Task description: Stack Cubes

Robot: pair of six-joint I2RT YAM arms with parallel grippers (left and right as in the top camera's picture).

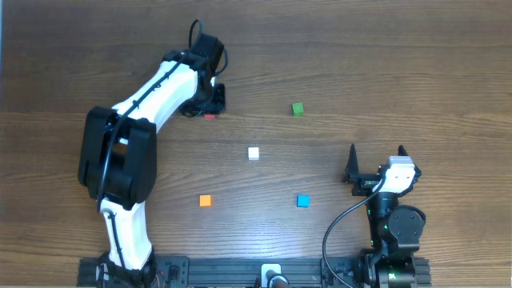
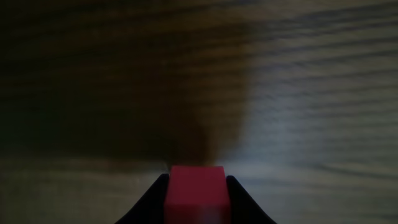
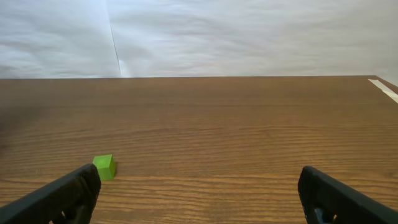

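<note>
Red cube (image 2: pixel 196 186): clamped between the left gripper (image 2: pixel 197 182) fingers, on the far left of the white cube (image 1: pixel 254 153); whether it touches the table (image 1: pixel 400 64) cannot be told.
Green cube (image 1: pixel 298 109): far right of the white cube.
Orange cube (image 1: pixel 206 201): near left of it.
Blue cube (image 1: pixel 302 201): near right.
Right gripper (image 3: pixel 199 174): spread wide, holding nothing, well to the right of the white cube.
Handling, judged: cubes small, light, rigid, probably smooth-faced. Pinch opposite flat sides at mid-height, squarely, and set down level so the stack sits true.
</note>
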